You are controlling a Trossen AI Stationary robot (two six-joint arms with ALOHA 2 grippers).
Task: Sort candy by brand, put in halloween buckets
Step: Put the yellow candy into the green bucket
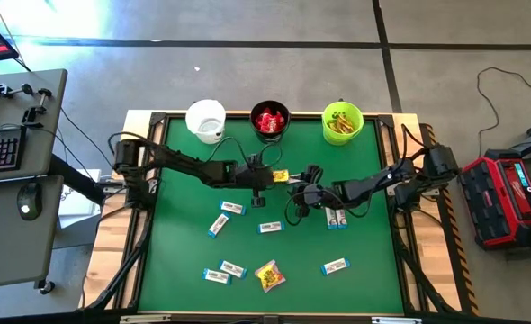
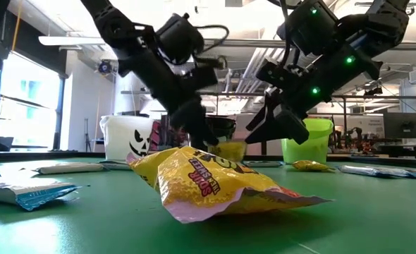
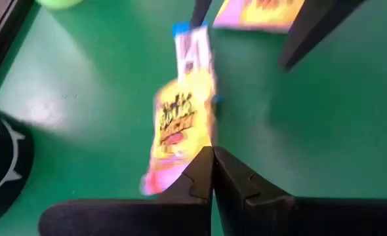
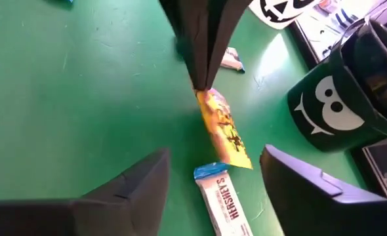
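Note:
My left gripper reaches over the middle of the green table and is shut on a yellow-and-pink candy packet. My right gripper stands open just to its right, fingers either side of the same packet, touching nothing. The white bucket, the black bucket with red candy and the green bucket with yellow candy stand in a row at the far edge. My left gripper pinches one short end of the yellow-and-pink packet between its two fingertips. The fingers come from above, slanting down. The packet hangs slanted below them; whether its lower end still touches the table, I cannot tell.
Several white-and-blue bars lie scattered over the near half of the table. Another yellow packet lies near the front edge and fills the foreground of the low view. The table has a raised dark frame.

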